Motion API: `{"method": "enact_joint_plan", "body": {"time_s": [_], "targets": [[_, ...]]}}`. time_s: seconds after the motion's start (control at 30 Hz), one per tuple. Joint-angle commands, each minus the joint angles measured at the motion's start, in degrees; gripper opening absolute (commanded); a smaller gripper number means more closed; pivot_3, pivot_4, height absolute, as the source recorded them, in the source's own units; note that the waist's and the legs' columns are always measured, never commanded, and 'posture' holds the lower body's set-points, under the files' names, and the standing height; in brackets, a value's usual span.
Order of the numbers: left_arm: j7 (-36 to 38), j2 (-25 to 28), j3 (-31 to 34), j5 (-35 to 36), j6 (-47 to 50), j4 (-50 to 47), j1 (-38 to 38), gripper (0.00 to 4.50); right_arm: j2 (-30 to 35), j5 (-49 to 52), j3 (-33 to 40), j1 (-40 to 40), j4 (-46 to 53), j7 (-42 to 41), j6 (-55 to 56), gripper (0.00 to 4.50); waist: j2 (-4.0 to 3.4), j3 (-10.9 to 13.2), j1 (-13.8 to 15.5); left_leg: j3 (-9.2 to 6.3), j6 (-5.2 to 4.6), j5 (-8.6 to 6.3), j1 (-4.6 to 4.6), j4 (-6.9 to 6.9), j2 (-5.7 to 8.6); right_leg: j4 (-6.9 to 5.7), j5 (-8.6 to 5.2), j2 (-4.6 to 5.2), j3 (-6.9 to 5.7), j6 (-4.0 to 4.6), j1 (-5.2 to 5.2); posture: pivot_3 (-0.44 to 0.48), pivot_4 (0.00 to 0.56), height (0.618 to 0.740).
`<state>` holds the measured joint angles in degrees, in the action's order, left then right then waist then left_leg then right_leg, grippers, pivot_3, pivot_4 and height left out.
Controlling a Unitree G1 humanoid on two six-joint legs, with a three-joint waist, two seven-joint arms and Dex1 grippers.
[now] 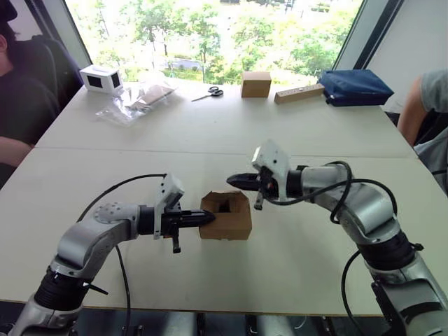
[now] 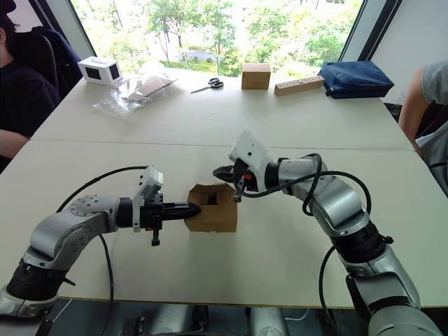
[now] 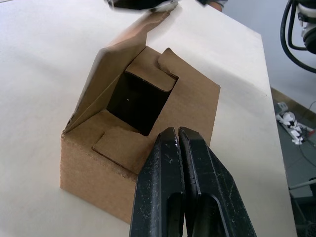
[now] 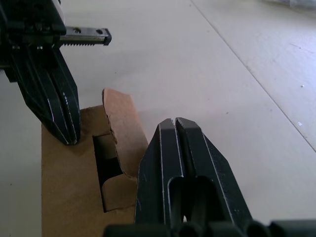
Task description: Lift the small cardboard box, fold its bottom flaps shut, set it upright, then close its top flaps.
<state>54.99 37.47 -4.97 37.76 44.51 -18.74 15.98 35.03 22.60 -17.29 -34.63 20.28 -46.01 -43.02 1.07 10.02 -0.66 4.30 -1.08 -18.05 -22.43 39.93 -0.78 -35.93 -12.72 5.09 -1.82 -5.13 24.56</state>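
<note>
On the tabletop: small cardboard box upright, top flaps half shut.

Your left pincer, clenched and empty, presses a flap at the box's left edge; your right pincer, likewise clenched, hovers beside the raised flap. Sweep that flap down flat (keep the left pressing) so the box doesn't skid.
</note>
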Motion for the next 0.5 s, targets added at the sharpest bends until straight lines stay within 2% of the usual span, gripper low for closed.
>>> {"method": "enact_joint_plan", "body": {"time_s": [0.03,0.37,0.5], "targets": [[0.0,0.3,-0.3,0.8,1.7,-0.7,-0.7,0.08,1.9,-1.5,-1.0,0.3,3.8,-2.0,1.0,0.0,0.0,0.0,0.0,0.0,0.0,0.0,0.0,0.0,-0.01,0.0,0.0,0.0,0.0,-0.01,0.0,0.0,0.15,0.74],[0.5,0.9,2.2,3.3,2.9,-0.6,0.7,0.08,1.9,-1.9,-1.1,2.8,5.6,-2.6,0.4,0.0,0.0,0.0,0.0,-0.01,0.0,0.0,0.0,0.0,-0.02,0.02,-0.01,0.0,-0.01,0.02,0.01,0.0,0.15,0.74],[0.1,-0.2,6.3,7.7,4.8,0.3,3.0,0.08,1.5,-2.8,-2.0,3.0,5.1,-2.4,0.8,0.0,0.01,0.0,0.0,0.0,0.0,0.0,-0.01,-0.01,-0.02,0.02,-0.01,0.0,-0.01,0.02,0.02,0.0,0.15,0.74]]}}
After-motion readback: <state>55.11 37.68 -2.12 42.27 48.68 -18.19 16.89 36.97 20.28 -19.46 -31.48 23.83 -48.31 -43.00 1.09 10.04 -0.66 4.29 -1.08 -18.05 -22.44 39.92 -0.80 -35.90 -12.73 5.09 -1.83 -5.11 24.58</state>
